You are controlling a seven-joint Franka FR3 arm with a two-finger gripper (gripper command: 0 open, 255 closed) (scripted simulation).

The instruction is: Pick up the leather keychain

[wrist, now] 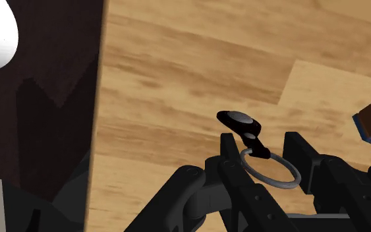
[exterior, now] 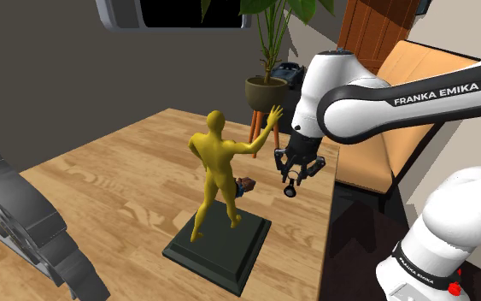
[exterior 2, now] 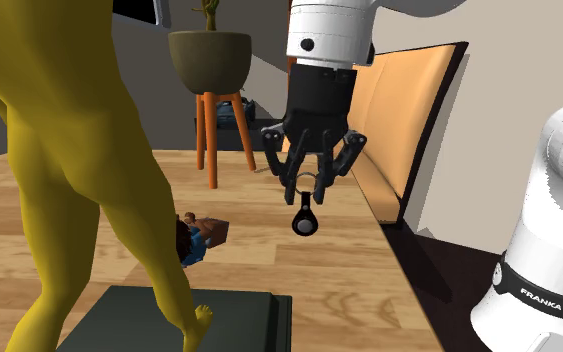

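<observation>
Shoulder view: the black gripper (exterior: 296, 174) hangs over the wooden table (exterior: 127, 171), fingers clasped on the metal ring of a black keychain (exterior: 290, 191). Its fob dangles clear of the tabletop, near a yellow statue (exterior: 215, 162).
</observation>
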